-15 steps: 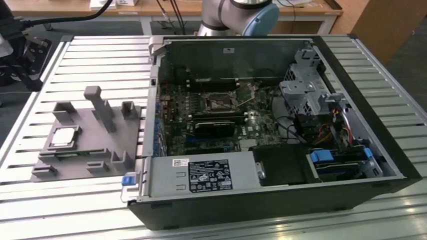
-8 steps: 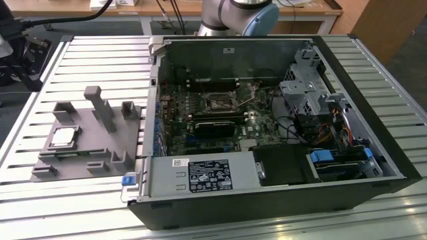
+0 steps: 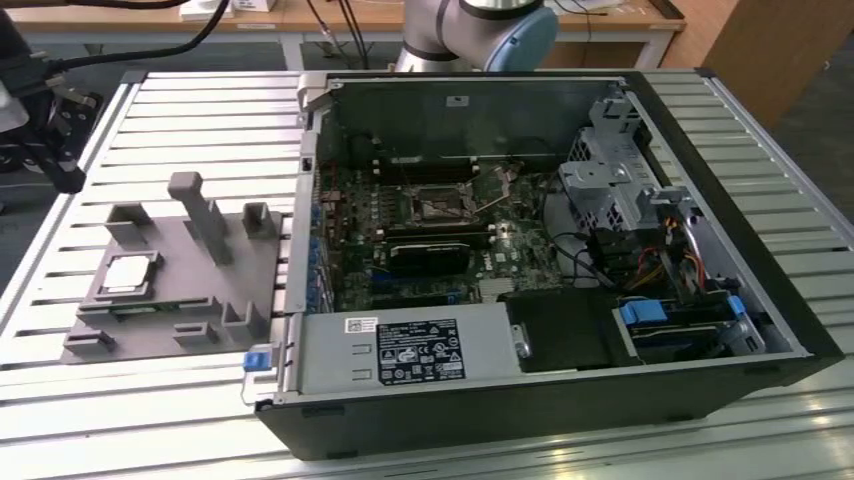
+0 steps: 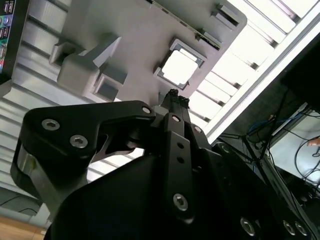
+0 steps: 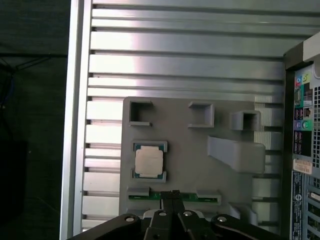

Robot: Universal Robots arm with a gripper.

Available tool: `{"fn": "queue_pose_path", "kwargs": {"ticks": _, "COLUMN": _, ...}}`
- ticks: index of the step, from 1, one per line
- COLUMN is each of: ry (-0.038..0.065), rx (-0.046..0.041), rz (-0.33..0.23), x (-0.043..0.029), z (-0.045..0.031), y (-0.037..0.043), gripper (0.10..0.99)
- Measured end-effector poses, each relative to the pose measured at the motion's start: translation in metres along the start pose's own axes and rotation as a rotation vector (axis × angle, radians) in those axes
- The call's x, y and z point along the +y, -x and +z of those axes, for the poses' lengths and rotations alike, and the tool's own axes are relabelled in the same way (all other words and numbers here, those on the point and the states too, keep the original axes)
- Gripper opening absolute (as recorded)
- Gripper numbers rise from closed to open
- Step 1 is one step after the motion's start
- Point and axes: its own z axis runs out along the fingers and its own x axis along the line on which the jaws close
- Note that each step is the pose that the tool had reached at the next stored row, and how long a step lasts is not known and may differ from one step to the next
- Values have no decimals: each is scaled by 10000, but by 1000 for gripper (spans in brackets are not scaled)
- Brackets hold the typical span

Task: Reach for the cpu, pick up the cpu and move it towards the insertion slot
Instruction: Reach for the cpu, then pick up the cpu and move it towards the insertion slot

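Our tool (image 5: 173, 194) hangs above the grey fixture plate (image 5: 190, 165), its fingertips pressed together with nothing between them, as both wrist views show (image 4: 174, 95). It is poised over the plate's edge, beside a narrow green board (image 5: 156, 197) clipped there, and the cpu (image 5: 150, 161) lies near it but apart from it, flat in a shallow pocket of the plate. In the exterior view the cpu (image 3: 130, 272) sits toward the exterior view's left, in the lower half of the frame, well apart from the insertion slot (image 3: 437, 205) inside the open computer case (image 3: 534, 420) at mid-frame. We judge the reach only begun. To do it well, we would spread the tool before it nears the chip, centre it over the pocket and come straight down. The pocket's raised lips guard two opposite sides, so the other two look like the ones to grip. The tall grey post (image 3: 200, 215) and the smaller blocks on the plate stand close by and need a wide berth. Around the plate the slatted tabletop (image 5: 175, 60) is open, but the case wall (image 3: 310, 200) rises between plate and slot.
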Motion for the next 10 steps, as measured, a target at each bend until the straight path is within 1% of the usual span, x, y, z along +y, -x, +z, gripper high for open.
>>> {"fn": "queue_pose_path", "kwargs": {"ticks": 5, "ry": 1, "rx": -5, "rz": 2, "x": -24, "z": 91, "y": -24, "gripper": 114}}
{"fn": "queue_pose_path", "kwargs": {"ticks": 7, "ry": -1, "rx": -5, "rz": 1, "x": -25, "z": 125, "y": -50, "gripper": 231}}
{"fn": "queue_pose_path", "kwargs": {"ticks": 8, "ry": -1, "rx": -6, "rz": 0, "x": -25, "z": 144, "y": -66, "gripper": 231}}
{"fn": "queue_pose_path", "kwargs": {"ticks": 10, "ry": -1, "rx": -9, "rz": 0, "x": -26, "z": 182, "y": -93, "gripper": 353}}
